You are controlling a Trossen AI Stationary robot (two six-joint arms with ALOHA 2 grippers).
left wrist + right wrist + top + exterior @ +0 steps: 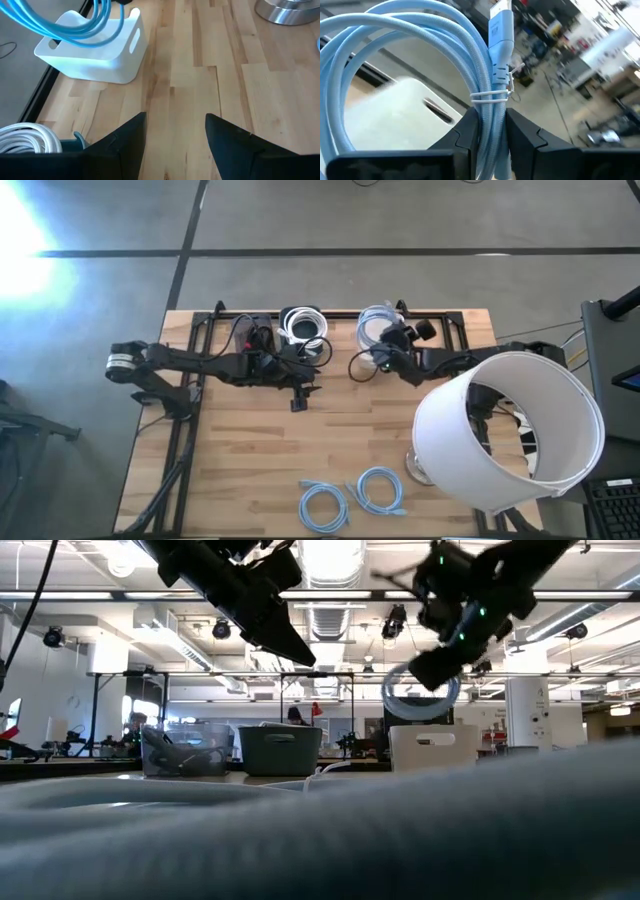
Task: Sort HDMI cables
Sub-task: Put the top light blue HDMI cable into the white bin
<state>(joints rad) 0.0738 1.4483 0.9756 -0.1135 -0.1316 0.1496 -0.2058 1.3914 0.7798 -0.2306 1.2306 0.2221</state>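
My right gripper is up over the table's far edge, shut on a light blue HDMI coil that hangs above a white bin. The coil is also in the low view, under that gripper. My left gripper is open and empty, raised over the bare wood at the table's middle. A white cable coil lies in a teal bin. Two more light blue coils lie flat at the near edge. My right gripper pinches the light blue coil between its two fingers at the bundled stretch bound by a thin white tie, just behind the connector. The fingers slant downward. The coil is lifted clear and its loop hangs over the white bin.
A large white lamp shade on a metal base covers the table's right near part. A clear bin with dark cables stands at the far edge, left of the teal bin. Bare wood lies in the middle.
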